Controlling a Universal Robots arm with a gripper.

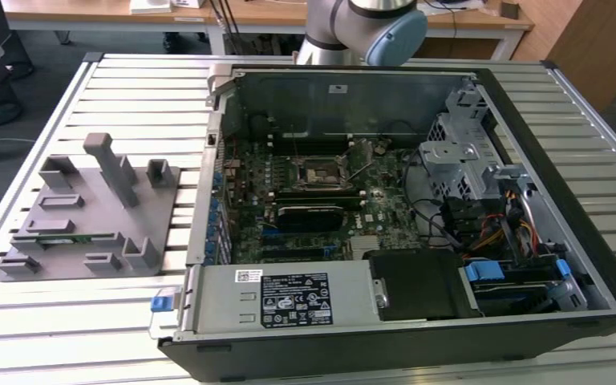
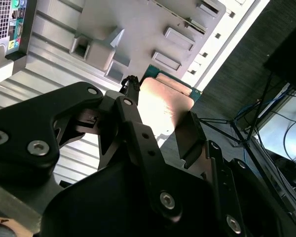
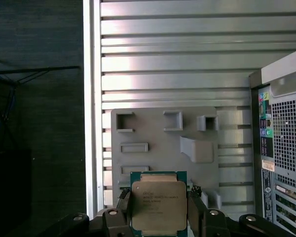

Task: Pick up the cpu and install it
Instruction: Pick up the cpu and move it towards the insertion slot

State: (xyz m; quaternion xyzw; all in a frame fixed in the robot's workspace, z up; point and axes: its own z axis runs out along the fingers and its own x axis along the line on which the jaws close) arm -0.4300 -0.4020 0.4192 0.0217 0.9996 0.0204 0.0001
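Clamping cpu (image 3: pixel 158 205) by opposite edges, gripper (image 3: pixel 159 208) grasps it above grey holder plate (image 3: pixel 153 136).

The tool (image 2: pixel 160 118) grips the cpu (image 2: pixel 165 96) by its edges — grey holder (image 2: pixel 138 24) beyond.

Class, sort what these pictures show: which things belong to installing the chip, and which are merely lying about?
Belong: cpu; gripper, shut on it; socket; computer case, open.
Lying about: grey tray; green memory stick; power supply.
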